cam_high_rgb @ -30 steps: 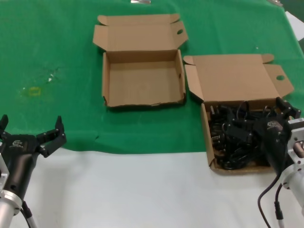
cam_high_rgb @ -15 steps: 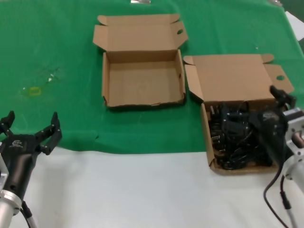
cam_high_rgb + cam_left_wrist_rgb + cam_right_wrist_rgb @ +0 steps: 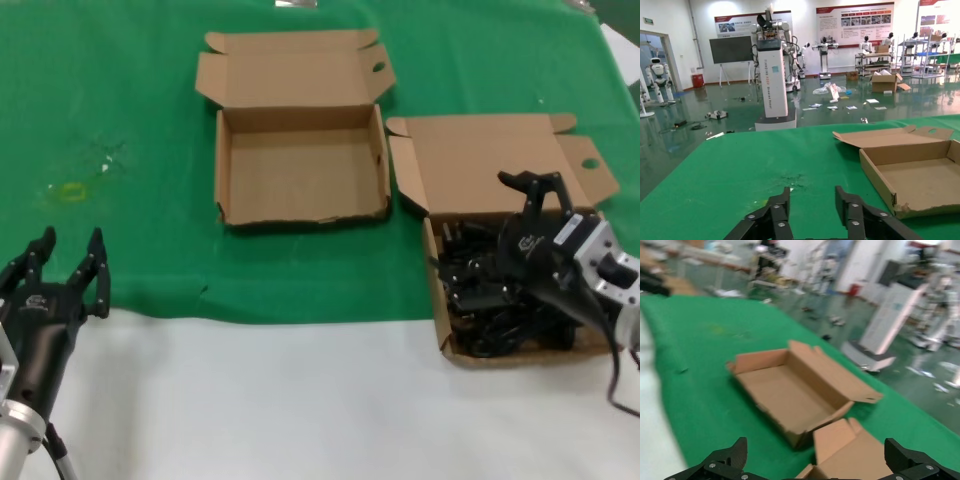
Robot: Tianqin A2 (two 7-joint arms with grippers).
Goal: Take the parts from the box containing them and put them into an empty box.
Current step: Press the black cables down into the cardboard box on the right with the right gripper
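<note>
1. The right gripper (image 3: 530, 205) hovered over the box containing the parts (image 3: 447, 330), near its back wall and lid hinge, with its fingers spread wide and holding nothing.
2. The parts (image 3: 490, 300), black coiled power cords, lay tangled together inside that box on the robot's right.
3. The empty box (image 3: 300, 175) sat close by, farther back and to the left, its lid folded open.
4. Likely risk: because the cords were knotted in one heap, a grasp might have lifted several at once, or dragged the light cardboard box along.
5. A second risk: a trailing cord could have snagged on the box wall or lid flap during the carry.
6. The left gripper (image 3: 60, 270) waited at the near left edge, its fingers narrowly parted and empty.
7. The surface was a green cloth (image 3: 120, 100) over a white table (image 3: 300, 400).
8. Beyond lay a large hall with a glossy floor, a white robot stand (image 3: 774, 75), wall posters and shelving.
</note>
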